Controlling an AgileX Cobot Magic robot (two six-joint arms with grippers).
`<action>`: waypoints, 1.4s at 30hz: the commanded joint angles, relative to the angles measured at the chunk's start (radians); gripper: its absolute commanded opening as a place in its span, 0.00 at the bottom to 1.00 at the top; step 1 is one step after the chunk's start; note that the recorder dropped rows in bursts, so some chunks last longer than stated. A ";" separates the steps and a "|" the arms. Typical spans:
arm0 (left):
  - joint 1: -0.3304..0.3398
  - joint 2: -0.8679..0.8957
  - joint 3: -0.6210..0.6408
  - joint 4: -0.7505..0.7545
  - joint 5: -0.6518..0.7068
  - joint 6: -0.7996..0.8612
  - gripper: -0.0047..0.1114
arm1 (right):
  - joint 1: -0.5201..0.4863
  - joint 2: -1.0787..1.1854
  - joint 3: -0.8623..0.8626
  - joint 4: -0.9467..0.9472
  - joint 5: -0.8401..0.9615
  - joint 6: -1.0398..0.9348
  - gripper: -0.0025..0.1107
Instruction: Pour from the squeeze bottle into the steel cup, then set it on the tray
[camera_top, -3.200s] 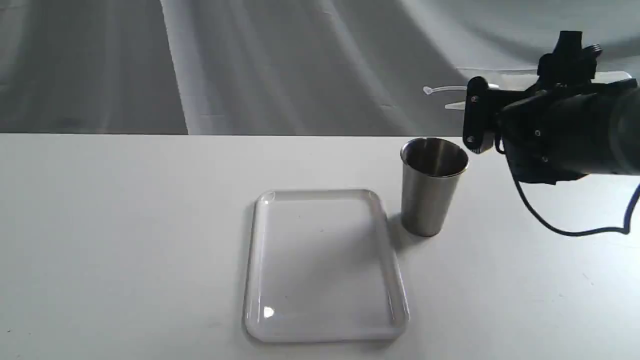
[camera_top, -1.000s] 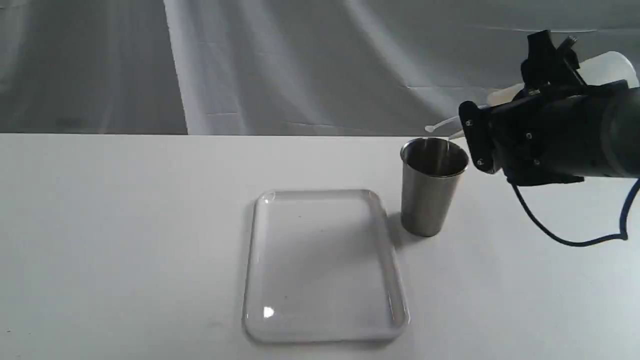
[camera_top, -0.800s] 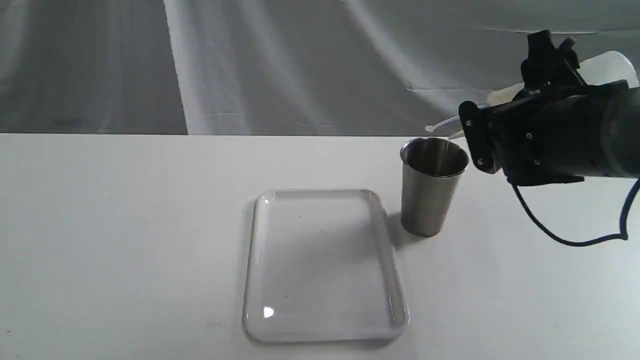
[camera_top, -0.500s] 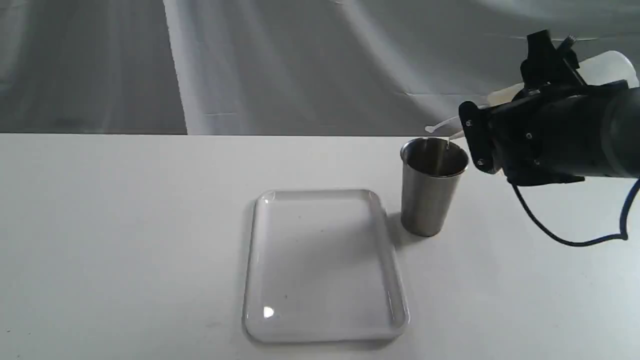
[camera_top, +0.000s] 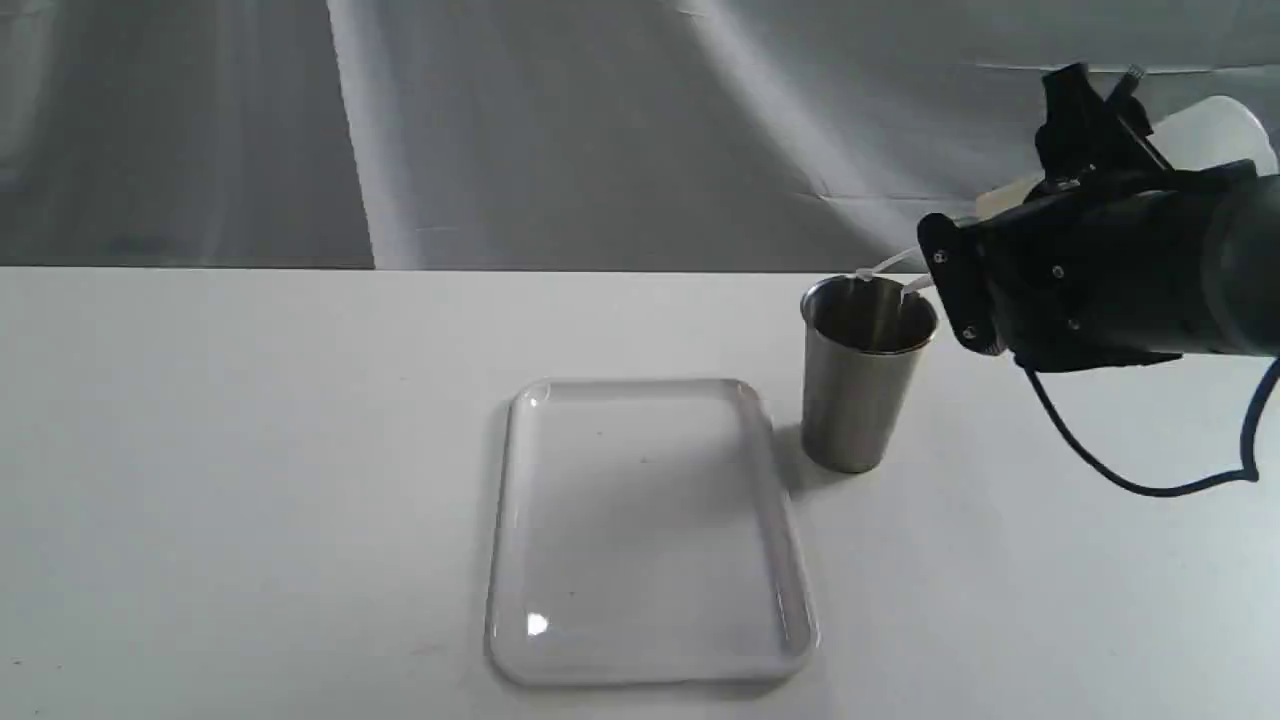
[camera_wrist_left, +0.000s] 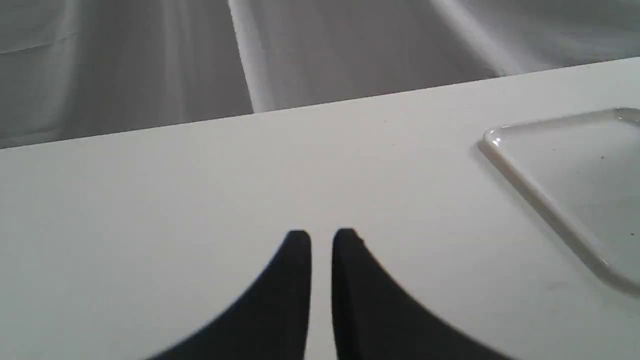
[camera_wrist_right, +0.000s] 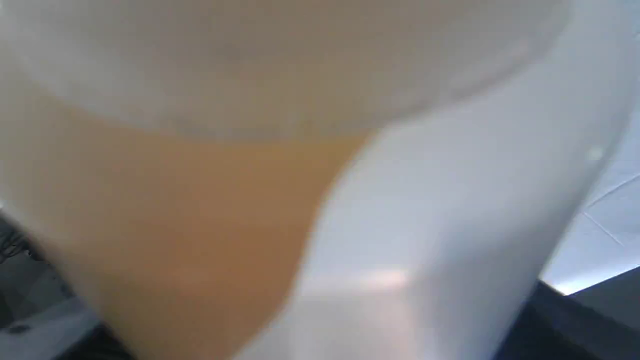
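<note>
The squeeze bottle (camera_top: 1205, 135) is tipped nozzle-down in the exterior view, held at upper right by my right gripper (camera_top: 1095, 150), which is shut on it. Its thin nozzle (camera_top: 915, 285) and tethered cap strap reach the rim of the steel cup (camera_top: 862, 385), which stands upright on the table just right of the tray (camera_top: 640, 385). In the right wrist view the bottle (camera_wrist_right: 425, 215) fills the frame, amber liquid (camera_wrist_right: 175, 220) pooled on one side. My left gripper (camera_wrist_left: 321, 235) hangs well above bare table, fingers nearly touching and empty, with the tray's rim (camera_wrist_left: 540, 200) off to one side.
A white table (camera_top: 250, 450) carries everything, with a grey cloth backdrop behind. A blue cable (camera_top: 1150, 487) loops down from my right arm above the table, right of the cup. My left arm does not show in the exterior view.
The right arm tipped the bottle from level to nozzle-down and brought the nozzle to the cup's rim; in the last half second it dipped slightly lower. Cup and tray stayed put.
</note>
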 joint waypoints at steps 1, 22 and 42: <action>-0.003 -0.005 0.004 0.001 -0.007 -0.002 0.11 | 0.001 -0.010 -0.011 -0.031 0.029 0.006 0.46; -0.003 -0.005 0.004 0.001 -0.007 -0.002 0.11 | 0.001 -0.010 -0.011 -0.031 0.029 0.746 0.46; -0.003 -0.005 0.004 0.001 -0.007 -0.002 0.11 | 0.001 -0.020 -0.011 -0.031 0.017 1.387 0.46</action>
